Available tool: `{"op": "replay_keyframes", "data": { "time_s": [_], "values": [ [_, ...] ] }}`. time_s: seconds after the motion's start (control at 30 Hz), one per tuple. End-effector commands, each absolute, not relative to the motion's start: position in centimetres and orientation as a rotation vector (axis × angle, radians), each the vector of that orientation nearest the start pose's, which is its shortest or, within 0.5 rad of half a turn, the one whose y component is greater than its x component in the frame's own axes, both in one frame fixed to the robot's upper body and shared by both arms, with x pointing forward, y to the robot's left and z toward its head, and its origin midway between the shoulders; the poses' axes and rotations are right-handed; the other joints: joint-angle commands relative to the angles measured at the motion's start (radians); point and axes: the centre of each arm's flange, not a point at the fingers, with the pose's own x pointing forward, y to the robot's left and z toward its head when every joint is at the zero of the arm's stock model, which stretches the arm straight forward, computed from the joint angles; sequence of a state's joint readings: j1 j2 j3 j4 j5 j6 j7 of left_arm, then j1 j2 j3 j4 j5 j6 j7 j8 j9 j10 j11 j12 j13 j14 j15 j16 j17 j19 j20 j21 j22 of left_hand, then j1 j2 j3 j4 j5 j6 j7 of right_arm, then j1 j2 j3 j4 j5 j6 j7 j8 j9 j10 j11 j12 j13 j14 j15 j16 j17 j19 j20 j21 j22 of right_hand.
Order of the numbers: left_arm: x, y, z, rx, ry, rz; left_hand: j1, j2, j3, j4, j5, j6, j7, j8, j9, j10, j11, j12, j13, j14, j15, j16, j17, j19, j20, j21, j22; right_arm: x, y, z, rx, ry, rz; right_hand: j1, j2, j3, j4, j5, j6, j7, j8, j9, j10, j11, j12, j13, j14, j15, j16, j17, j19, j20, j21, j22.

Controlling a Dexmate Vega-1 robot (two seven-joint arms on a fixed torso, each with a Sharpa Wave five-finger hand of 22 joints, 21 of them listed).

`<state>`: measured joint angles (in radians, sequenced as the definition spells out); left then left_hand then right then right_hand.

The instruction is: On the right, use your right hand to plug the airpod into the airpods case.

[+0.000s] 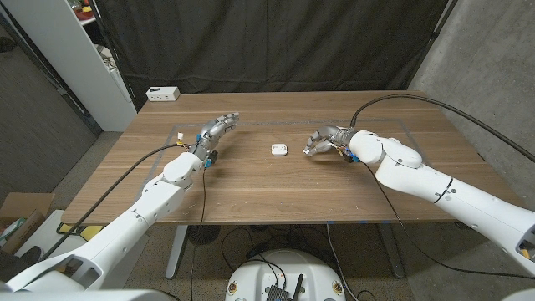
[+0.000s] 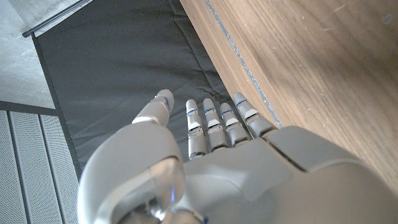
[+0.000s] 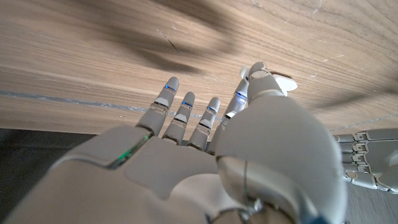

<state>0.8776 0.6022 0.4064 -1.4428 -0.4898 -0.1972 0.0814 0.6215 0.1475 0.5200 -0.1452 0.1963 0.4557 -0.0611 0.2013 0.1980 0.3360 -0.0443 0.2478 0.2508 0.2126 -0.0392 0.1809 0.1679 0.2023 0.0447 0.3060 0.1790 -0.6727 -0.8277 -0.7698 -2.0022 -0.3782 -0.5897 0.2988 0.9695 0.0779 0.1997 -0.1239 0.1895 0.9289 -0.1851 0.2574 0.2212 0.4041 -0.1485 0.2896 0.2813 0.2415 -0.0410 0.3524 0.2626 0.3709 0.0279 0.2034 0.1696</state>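
1. Near the middle of the brown wooden desk (image 1: pixel 251 180) sits the small white rounded airpods case (image 1: pixel 279 150), out in the open and a little toward the robot's right. By my reckoning that spot lets the right arm reach it without stretching.

2. Just beside the case, apart from it, is the grey-and-white right hand (image 1: pixel 322 140). Its fingers curl down and forward toward the case, low over the wood.

3. From the right wrist view, the right hand's fingers (image 3: pixel 176 106) reach out side by side with the thumb brought in close beside them. A small white rounded shape shows past the thumb tip. From the head view, a small white piece sits at the fingertips, apart from the case, so what the hand has hold of is the airpod.

4. The right forearm comes in low from the near right corner, wrist bent inward so the fingertips point at the case. That looks like the pose for a careful insertion.

5. Well apart on the other side, the grey-and-white left hand (image 1: pixel 216 132) is held with its fingers straight, close together and holding nothing. It seems parked clear of the work, since the task belongs to the right hand.

6. At the far left edge lies a small white box (image 1: pixel 163 94), uninvolved.
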Motion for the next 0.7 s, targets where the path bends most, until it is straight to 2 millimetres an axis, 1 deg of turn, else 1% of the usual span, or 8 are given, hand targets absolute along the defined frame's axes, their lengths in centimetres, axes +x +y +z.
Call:
{"op": "replay_keyframes", "data": {
  "time_s": [0.03,0.07,0.13,0.2,0.23,0.37,0.6,0.7],
  "values": [
    [63.6,29.1,-2.3,0.198,-0.57,-0.168,-0.001,0.003,0.004,-0.004,0.007,0.007,0.003,0.001,0.001,0.005,0.004,0.001,0.001,0.008,-0.037,-0.002,0.0,0.009,0.002,-0.002,0.004,56.9,-13.9,0.3,-1.359,-0.317,0.25,-0.009,-0.004,-0.008,-0.001,0.007,0.004,0.009,-0.002,0.002,0.003,0.011,0.003,0.006,0.01,-0.131,0.008,0.002,0.01,0.0,0.006,0.005],
    [63.7,29.2,-2.2,0.2,-0.571,-0.168,-0.001,0.003,0.004,-0.004,0.007,0.006,0.005,0.0,0.001,0.004,0.004,0.001,0.001,0.008,-0.037,-0.002,0.0,0.009,0.003,-0.002,0.004,56.9,-13.7,0.3,-1.357,-0.318,0.251,-0.01,-0.004,-0.009,-0.002,0.007,0.005,0.009,-0.002,0.002,0.005,0.02,0.004,0.006,0.01,-0.131,0.008,0.002,0.009,0.0,0.005,0.005],
    [63.8,29.4,-2.0,0.203,-0.575,-0.171,-0.001,0.003,0.004,-0.004,0.007,0.006,0.004,0.0,0.001,0.005,0.005,0.001,0.001,0.008,-0.037,-0.002,0.0,0.01,0.003,-0.003,0.004,56.8,-13.3,0.3,-1.356,-0.325,0.251,-0.011,-0.004,-0.011,-0.002,0.008,0.007,0.011,-0.002,0.003,0.003,0.011,0.002,0.007,0.008,-0.131,0.007,0.002,0.011,0.001,0.005,0.005],
    [64.0,29.5,-1.9,0.204,-0.58,-0.174,-0.001,0.003,0.004,-0.004,0.007,0.007,0.004,0.0,0.001,0.004,0.005,0.001,0.001,0.009,-0.037,-0.002,0.0,0.01,0.002,-0.003,0.004,56.8,-12.9,0.3,-1.359,-0.328,0.257,-0.012,-0.004,-0.012,-0.002,0.008,0.01,0.013,-0.002,0.003,0.005,0.014,0.003,0.008,0.008,-0.13,0.007,0.002,0.012,0.001,0.005,0.005],
    [64.1,29.6,-1.9,0.204,-0.582,-0.176,0.0,0.003,0.005,-0.005,0.007,0.007,0.003,0.0,0.001,0.004,0.004,0.001,0.001,0.008,-0.036,-0.002,0.0,0.01,0.003,-0.003,0.004,56.8,-12.6,0.3,-1.361,-0.328,0.259,-0.013,-0.004,-0.012,-0.002,0.008,0.011,0.013,-0.002,0.003,0.006,0.006,0.003,0.008,0.008,-0.131,0.007,0.002,0.012,0.002,0.005,0.005],
    [64.5,29.8,-1.7,0.214,-0.58,-0.18,0.0,0.004,0.005,-0.005,0.007,0.006,0.004,-0.001,0.002,0.005,0.005,0.001,0.0,0.008,-0.036,-0.002,0.0,0.01,0.002,-0.005,0.005,56.8,-11.6,0.4,-1.37,-0.332,0.27,-0.015,-0.004,-0.014,-0.002,0.008,0.017,0.015,0.0,0.003,0.007,0.015,0.003,0.009,0.008,-0.127,0.008,0.002,0.013,0.003,0.004,0.005],
    [64.8,30.7,-1.6,0.221,-0.582,-0.181,0.0,0.005,0.006,-0.005,0.007,0.008,0.006,-0.001,0.002,0.005,0.008,0.0,0.0,0.007,-0.035,-0.003,0.0,0.01,0.002,-0.007,0.005,57.4,-10.0,0.8,-1.392,-0.335,0.278,-0.021,-0.002,-0.017,-0.001,0.009,0.028,0.017,0.002,0.006,0.008,0.011,0.003,0.011,0.01,-0.125,0.009,0.002,0.015,0.004,0.003,0.005],
    [64.8,30.9,-1.6,0.225,-0.577,-0.179,0.0,0.006,0.007,-0.005,0.007,0.007,0.007,-0.002,0.002,0.003,0.009,0.0,0.0,0.006,-0.034,-0.003,0.0,0.011,0.004,-0.008,0.005,57.7,-9.4,1.0,-1.398,-0.331,0.284,-0.025,-0.002,-0.019,0.0,0.008,0.035,0.019,0.006,0.009,0.013,0.016,0.005,0.012,0.012,-0.124,0.011,0.002,0.017,0.005,0.003,0.005]
  ]
}}
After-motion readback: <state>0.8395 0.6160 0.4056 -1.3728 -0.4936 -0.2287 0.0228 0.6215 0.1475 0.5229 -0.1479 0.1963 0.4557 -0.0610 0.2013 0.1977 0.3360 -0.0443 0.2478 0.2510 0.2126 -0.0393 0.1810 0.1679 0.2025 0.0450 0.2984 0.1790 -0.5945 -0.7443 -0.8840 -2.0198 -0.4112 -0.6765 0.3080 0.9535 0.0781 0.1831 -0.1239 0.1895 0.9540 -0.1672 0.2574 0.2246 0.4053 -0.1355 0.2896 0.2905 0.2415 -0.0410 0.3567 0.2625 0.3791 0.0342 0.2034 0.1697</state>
